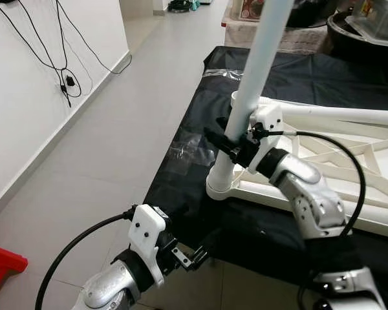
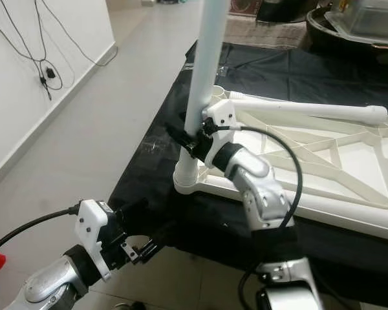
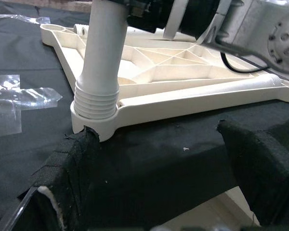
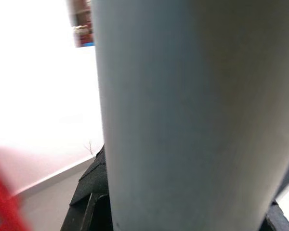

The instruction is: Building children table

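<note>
White plastic tabletop (image 1: pixel 349 161) lies upside down on a black cloth (image 1: pixel 181 187) spread over a table (image 1: pixel 116 116). You can see the ribs on its underside. At its near left corner there is a round socket (image 1: pixel 221 184), and a long white table leg (image 1: pixel 255 71) stands in it, leaning a little to the right. The bottom of the leg has screw rings where it goes into the socket. A second white leg (image 2: pixel 310 110) lies flat across the far side of the tabletop.

The right pincer (image 1: pixel 229 145) is closed around the standing leg, just above the socket. Its black fingers (image 1: pixel 216 141) wrap the leg from the right side. In the right wrist view the leg is very close and blurry.

The left pincer (image 1: pixel 194 255) is low and near, at the near edge of the black cloth, to the left of the socket. It is open and holds nothing. In the left wrist view its two black fingers (image 3: pixel 72 168) stand wide apart, with the socket corner just past them.

A piece of clear plastic wrap (image 1: pixel 184 145) lies on the cloth to the left of the leg.

A white wall (image 1: pixel 26 97) runs along the left, with black cables (image 1: pixel 58 58) hanging on it. Something red (image 1: pixel 3 265) sits on the floor at the near left. Far away there are more things, too blurry to tell.
</note>
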Robot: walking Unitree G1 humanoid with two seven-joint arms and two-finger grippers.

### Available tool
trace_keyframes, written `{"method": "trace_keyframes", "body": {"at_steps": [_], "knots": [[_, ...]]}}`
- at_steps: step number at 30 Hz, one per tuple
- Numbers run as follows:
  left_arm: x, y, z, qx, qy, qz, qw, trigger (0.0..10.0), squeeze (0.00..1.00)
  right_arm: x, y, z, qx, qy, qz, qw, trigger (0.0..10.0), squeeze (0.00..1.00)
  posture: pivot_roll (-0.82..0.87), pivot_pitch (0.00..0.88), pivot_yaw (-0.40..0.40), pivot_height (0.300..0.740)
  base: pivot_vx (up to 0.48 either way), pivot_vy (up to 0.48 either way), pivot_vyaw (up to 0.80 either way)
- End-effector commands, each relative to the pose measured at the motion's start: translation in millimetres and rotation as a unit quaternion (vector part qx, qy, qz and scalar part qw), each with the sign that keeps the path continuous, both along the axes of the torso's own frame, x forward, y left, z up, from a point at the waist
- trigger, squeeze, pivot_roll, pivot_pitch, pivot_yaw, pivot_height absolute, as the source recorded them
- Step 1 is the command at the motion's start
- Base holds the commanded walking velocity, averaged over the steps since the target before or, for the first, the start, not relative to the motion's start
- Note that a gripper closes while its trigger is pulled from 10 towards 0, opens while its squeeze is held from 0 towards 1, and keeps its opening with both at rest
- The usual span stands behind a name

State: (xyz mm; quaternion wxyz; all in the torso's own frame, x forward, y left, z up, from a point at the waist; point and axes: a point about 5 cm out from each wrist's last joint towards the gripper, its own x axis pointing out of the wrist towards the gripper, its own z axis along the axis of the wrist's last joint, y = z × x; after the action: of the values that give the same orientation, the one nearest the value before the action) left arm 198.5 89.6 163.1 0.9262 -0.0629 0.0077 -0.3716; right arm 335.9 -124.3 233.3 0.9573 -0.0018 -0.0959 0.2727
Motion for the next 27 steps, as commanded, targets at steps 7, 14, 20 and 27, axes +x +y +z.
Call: {"method": "trace_keyframes", "body": {"at_steps": [7,14,20,27], "knots": [[1.5,1.9,-6,0.006,0.009,0.005,1.0,10.0,0.0,2.5,-28.4,-29,-0.05,0.039,-0.245,0.967,10.0,0.0,0.08,0.199,0.014,0.74,0.0,0.0,0.0],[2.3,1.7,-6,0.007,0.008,0.007,1.0,10.0,0.0,-4.9,-20.9,-29,-0.022,0.057,-0.421,0.905,10.0,0.0,0.09,0.198,0.009,0.74,0.0,0.0,0.0],[2.6,2.7,-7,0.007,0.008,0.008,1.0,10.0,0.0,-5.9,-15.3,-30,0.028,0.083,-0.456,0.886,10.0,0.0,0.09,0.198,0.01,0.74,0.0,0.0,0.0],[3.1,2.5,-7,0.008,0.007,0.008,1.0,10.0,0.0,-4.2,-5.9,-26,0.109,0.128,-0.527,0.833,10.0,0.0,0.09,0.199,0.012,0.74,0.0,0.0,0.0]]}}
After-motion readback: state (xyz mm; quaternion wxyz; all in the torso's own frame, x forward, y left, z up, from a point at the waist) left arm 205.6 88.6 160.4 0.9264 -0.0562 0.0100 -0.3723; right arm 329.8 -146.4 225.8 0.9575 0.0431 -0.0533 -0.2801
